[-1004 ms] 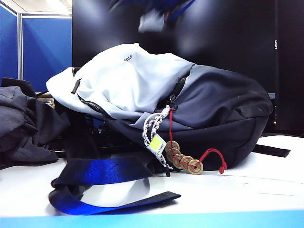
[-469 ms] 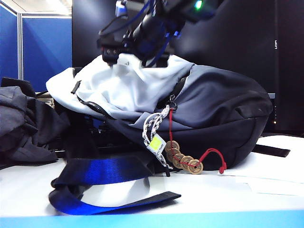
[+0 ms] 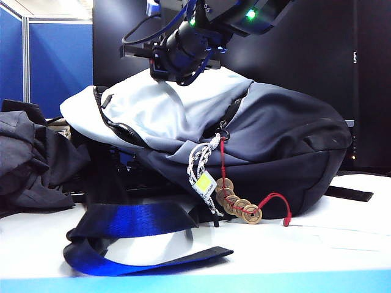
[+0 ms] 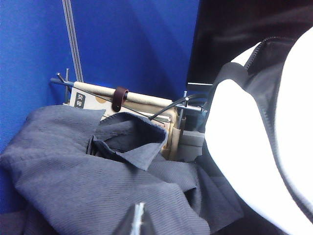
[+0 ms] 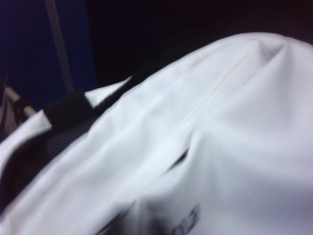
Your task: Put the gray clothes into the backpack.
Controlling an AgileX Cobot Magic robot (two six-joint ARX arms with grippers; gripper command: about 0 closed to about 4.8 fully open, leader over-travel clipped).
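Note:
The backpack lies on its side on the white table, pale panel to the left, navy body to the right. My right gripper has come down onto the top of the pale panel and is shut on a pinch of it. In the right wrist view the pale fabric fills the frame and puckers toward the blurred jaws. The gray clothes lie heaped left of the backpack. My left gripper hangs shut just above the gray clothes, with the backpack beside it.
Blue and black straps loop over the table's front. A white cord and a red string of brass coins hang from the zip. Behind stand a blue partition and a black screen. Papers lie at the right.
The right arm has dropped from above onto the backpack's top and its jaws have closed. The pale panel has lifted at its left end and the zip opening gapes wider.

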